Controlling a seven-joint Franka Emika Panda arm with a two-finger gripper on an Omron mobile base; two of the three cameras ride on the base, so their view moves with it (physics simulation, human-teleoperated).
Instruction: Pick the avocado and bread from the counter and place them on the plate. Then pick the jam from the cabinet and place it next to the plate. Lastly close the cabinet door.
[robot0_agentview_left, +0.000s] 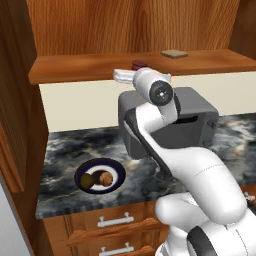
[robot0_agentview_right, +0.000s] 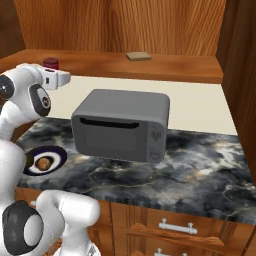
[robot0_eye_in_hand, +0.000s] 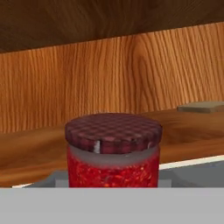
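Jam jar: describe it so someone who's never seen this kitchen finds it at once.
Look inside the open wooden cabinet above the grey microwave, on its shelf. The jam jar stands upright toward the shelf's left, just beyond the robot's hand. It is a small red jar with a dark red checked lid; its only shelf neighbour, the tan slab further right, is flat and square.

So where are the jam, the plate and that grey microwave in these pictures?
jam (robot0_eye_in_hand: 113, 151): hand view, on the jar just below its checked lid.
plate (robot0_agentview_left: 116, 171): left base view, on the white ring at its right side.
microwave (robot0_agentview_right: 120, 104): right base view, on its flat top.
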